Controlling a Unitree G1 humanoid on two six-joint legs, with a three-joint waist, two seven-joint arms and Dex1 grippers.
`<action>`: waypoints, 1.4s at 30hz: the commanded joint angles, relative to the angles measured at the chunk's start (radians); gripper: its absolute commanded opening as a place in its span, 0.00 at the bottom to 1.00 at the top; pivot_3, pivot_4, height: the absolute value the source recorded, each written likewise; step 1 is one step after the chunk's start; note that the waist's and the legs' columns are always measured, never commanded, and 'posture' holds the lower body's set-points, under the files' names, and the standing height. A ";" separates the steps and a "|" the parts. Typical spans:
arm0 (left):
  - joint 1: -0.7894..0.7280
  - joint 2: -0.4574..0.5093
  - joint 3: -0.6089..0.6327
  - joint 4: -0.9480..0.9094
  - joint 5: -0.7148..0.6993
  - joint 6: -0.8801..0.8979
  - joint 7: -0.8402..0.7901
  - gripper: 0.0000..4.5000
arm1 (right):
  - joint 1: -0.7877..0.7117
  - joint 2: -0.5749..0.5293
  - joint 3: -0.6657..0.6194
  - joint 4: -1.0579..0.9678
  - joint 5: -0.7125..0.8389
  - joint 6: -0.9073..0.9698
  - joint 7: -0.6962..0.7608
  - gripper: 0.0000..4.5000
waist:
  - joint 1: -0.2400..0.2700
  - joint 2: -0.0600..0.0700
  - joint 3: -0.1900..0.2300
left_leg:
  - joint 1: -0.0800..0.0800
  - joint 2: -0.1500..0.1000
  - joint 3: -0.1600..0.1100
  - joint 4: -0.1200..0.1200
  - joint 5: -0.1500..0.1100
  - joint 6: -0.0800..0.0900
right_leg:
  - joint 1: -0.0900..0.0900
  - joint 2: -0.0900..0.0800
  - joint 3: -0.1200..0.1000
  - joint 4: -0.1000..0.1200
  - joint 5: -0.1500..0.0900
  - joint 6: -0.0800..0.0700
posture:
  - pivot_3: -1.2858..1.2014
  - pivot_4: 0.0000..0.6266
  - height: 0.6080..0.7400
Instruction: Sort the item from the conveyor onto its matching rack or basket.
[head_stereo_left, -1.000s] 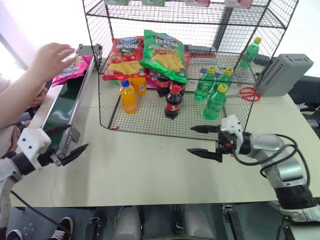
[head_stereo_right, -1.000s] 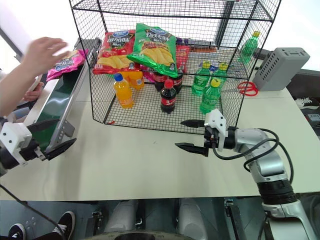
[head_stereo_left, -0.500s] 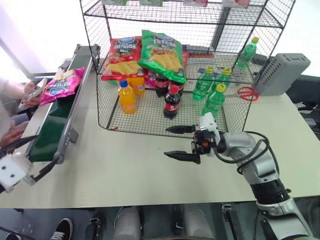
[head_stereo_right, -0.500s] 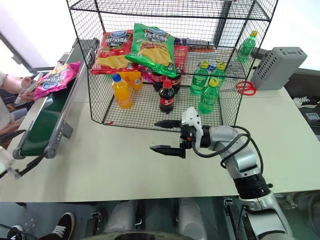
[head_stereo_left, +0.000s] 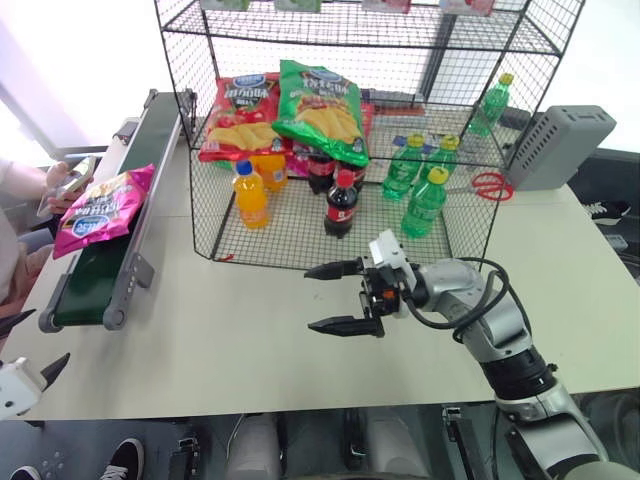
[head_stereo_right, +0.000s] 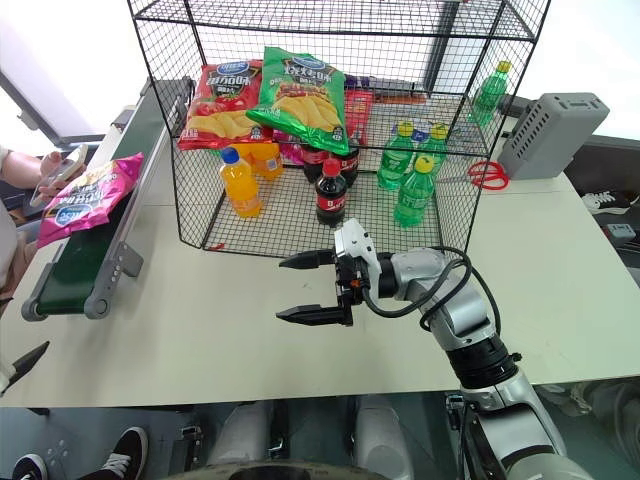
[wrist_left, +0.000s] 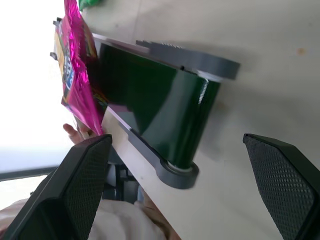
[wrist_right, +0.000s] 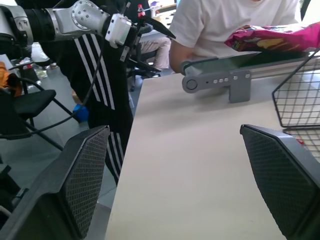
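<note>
One magenta-pink chip bag (head_stereo_left: 92, 211) lies on the conveyor (head_stereo_left: 120, 240) at the table's (head_stereo_left: 230, 340) left edge, in the head views, about midway along the belt and overhanging its left rail. The right gripper (head_stereo_left: 338, 297) hangs over the table's near middle, just in front of the black wire rack (head_stereo_left: 345, 130), jaws spread wide and empty. The left gripper (head_stereo_left: 25, 350) shows at the near left corner, short of the belt's near end.

In the left wrist view, the left gripper (wrist_left: 175, 190) has its jaws released, framing the conveyor's end roller, the bag beyond it.

In the right wrist view, the bag sits far across the table.

It looks light, puffy, slippery and crushable; I would pinch it gently by a crimped end seam.
</note>
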 joint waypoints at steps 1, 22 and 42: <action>-0.022 0.038 -0.010 0.026 0.033 -0.024 0.066 1.00 | -0.009 0.001 -0.010 -0.034 0.015 0.002 0.005 0.97 | 0.001 0.000 0.000 | 0.000 0.000 0.000 0.000 0.000 0.000 | 0.000 0.000 0.000 0.000 0.000 0.000 | 0.52 0.24 1.00; -0.095 0.085 -0.146 0.041 0.027 -0.004 0.151 1.00 | 0.000 0.024 -0.053 0.008 -0.053 -0.117 -0.086 0.97 | -0.003 -0.001 0.000 | -0.001 0.000 0.001 0.000 0.000 0.000 | -0.001 0.000 0.000 0.001 0.001 0.000 | 0.52 0.24 1.00; -0.086 0.069 -0.032 -0.202 -0.638 0.302 -0.144 0.01 | 0.015 -0.003 -0.074 0.032 -0.069 -0.144 -0.083 1.00 | -0.003 -0.001 -0.001 | -0.001 0.000 0.000 0.000 0.000 0.000 | -0.001 0.000 0.000 0.000 0.001 0.000 | 0.52 0.24 1.00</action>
